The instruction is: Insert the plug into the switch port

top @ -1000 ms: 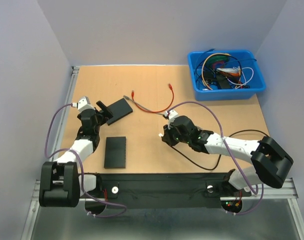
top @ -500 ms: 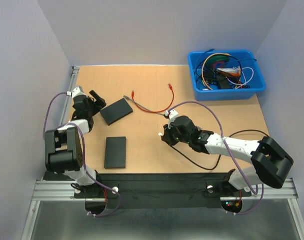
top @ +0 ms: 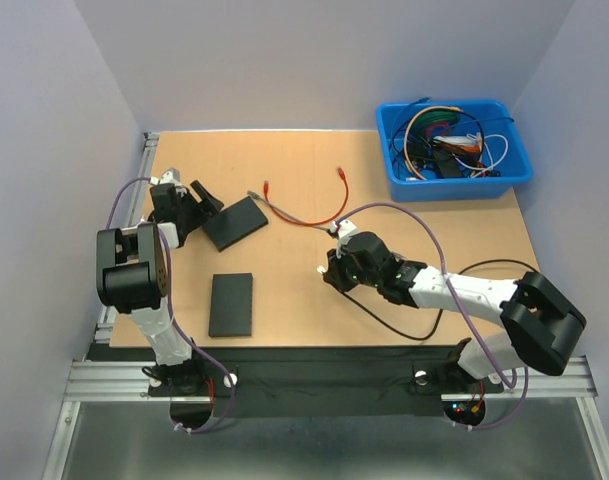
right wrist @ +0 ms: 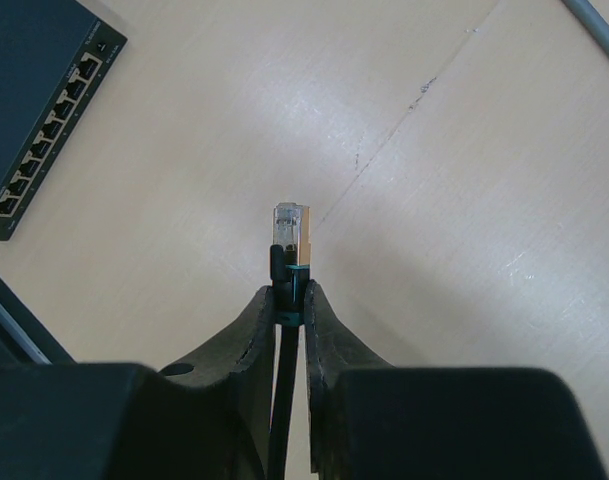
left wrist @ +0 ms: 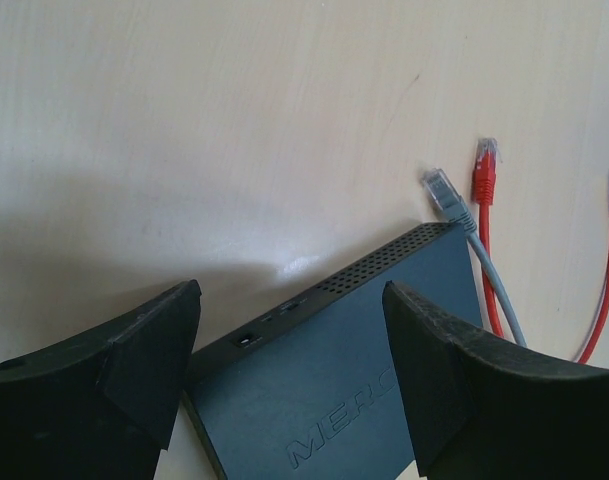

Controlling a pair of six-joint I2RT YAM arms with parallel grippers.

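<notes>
Left jaws swinging over to far switch and closing in a bit. Not gripping yet, switch corner sitting between them. Touching it? Hard to tell. Probably getting ready to hold switch steady.
Right jaws staying put, clenched on plug, which is sticking out in front of them. Row of ports waiting ahead-left.
Blue bin holding tangled cables, far from both jaws.
</notes>
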